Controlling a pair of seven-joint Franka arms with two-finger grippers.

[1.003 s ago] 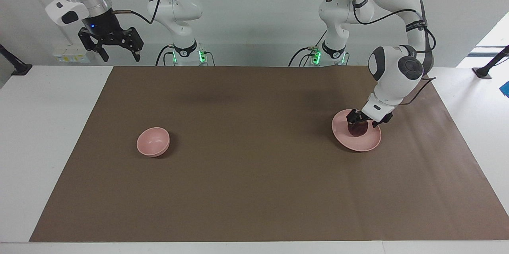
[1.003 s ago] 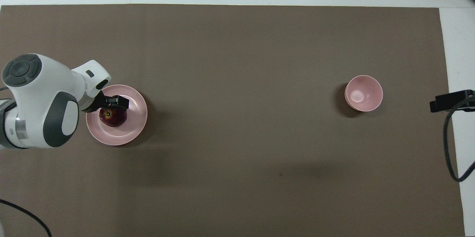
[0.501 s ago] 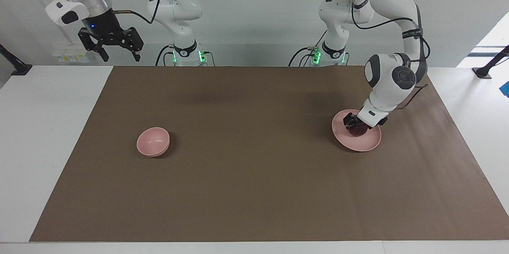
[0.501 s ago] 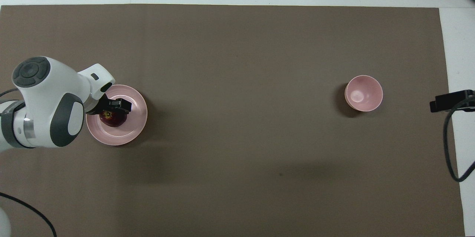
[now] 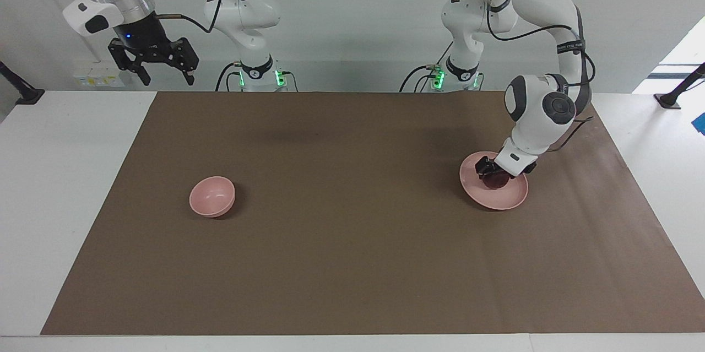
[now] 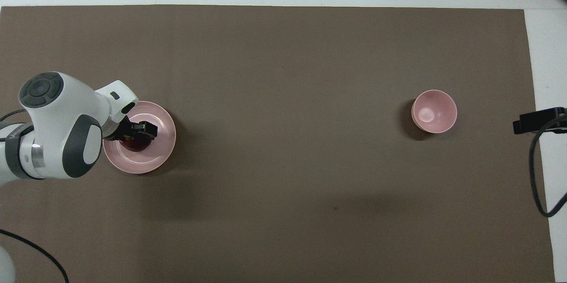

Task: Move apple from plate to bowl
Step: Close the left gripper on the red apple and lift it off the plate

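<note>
Your left pincer (image 5: pixel 494 171) sits low around the apple (image 5: pixel 497 181) on the plate (image 5: pixel 509 198), its grip unreadable; a glancing close could roll it off, well short of the bowl (image 5: pixel 212 196).

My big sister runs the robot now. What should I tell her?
Left gripper: down on the apple, which sits on the plate at the left arm's end of the table. Whether its fingers have closed on the apple can't be made out.
Right gripper: open, waiting up in the air at the right arm's end.
Bowl: on the brown mat toward the right arm's end, with nothing in it.
Done: the left gripper has reached the apple.
Left: make sure of the grip on the apple, lift it, carry it across to the bowl and let go.
</note>
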